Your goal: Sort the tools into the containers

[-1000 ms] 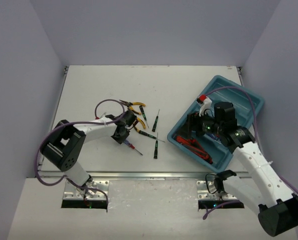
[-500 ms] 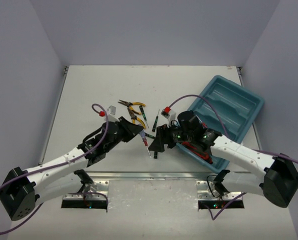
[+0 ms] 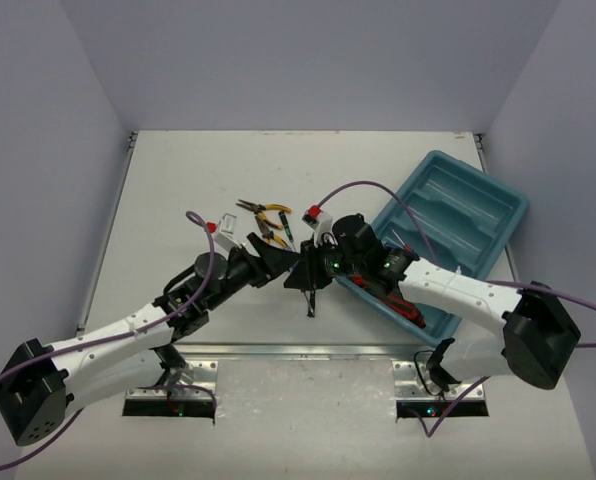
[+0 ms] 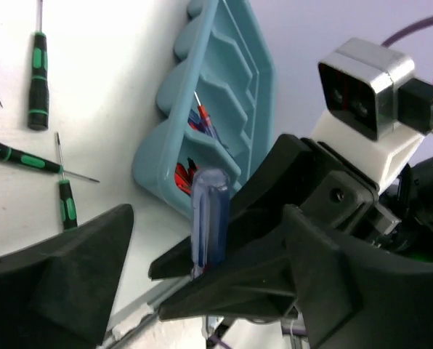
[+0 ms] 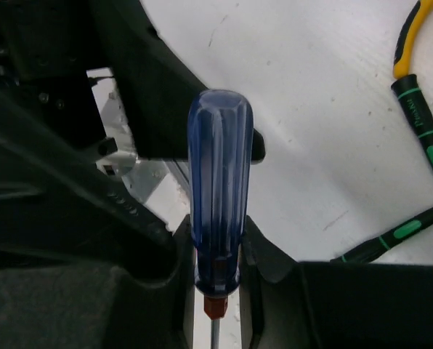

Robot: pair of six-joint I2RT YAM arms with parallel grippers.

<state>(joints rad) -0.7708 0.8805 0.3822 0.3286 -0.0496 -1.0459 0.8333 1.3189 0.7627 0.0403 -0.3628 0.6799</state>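
Observation:
A blue-handled screwdriver with a red collar stands upright between the two arms, above the table just left of the teal tray. My right gripper is shut on the lower end of its handle. My left gripper is open around the same spot, and its fingers stand well clear of the blue-handled screwdriver. In the top view the left gripper and right gripper meet tip to tip. Red-handled pliers lie in the tray's near compartment.
Yellow-handled pliers and black-green screwdrivers lie on the table behind the grippers, and another black-green screwdriver lies just in front. Blue screwdrivers rest in a middle tray compartment. The metal rail runs along the table's near edge.
The left arm carried the blue screwdriver toward the middle and the right arm came out of the tray to meet it. The right gripper closed on the handle and the left gripper opened.

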